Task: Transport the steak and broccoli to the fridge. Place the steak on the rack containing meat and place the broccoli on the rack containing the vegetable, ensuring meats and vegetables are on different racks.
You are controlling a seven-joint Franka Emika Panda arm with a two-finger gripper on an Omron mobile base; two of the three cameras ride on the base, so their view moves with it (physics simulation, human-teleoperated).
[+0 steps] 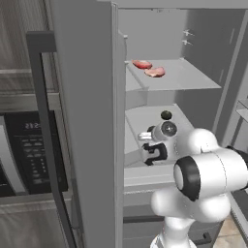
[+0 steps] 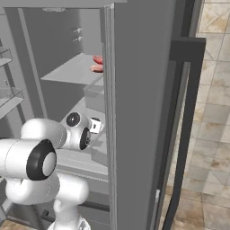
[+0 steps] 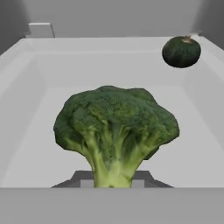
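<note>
Broccoli [image 3: 114,131]: it is standing stem-down between the two finger tips, right in front of the hand camera, over the near middle of the lower shelf.
Gripper [image 3: 113,183]: the tips are sitting tight against both sides of the stem, so it looks like it is pinching the broccoli.
Steak [image 1: 155,72]: it is lying on the upper rack [image 1: 189,77], toward the left back part, just beside a darker red meat [image 1: 142,64].
Done: the steak part is looking finished, since both meats are resting together up top.
Left: the broccoli is reaching its shelf but is not let go yet; I think setting it down and opening up is all that is left.
Lower shelf [image 3: 52,131]: it is pale, with raised walls on the left, right and back.
Squash [image 3: 181,51]: a dark round green one is sitting in the far right corner, well apart from the broccoli.
Open room: lots of bare floor is lying around the broccoli, so it is not crowding anything.
Edges: the fridge [image 1: 87,121] door edge is standing close on the arm's left, and the upper rack is hanging over the hand, so pulling out straight is looking safest.
</note>
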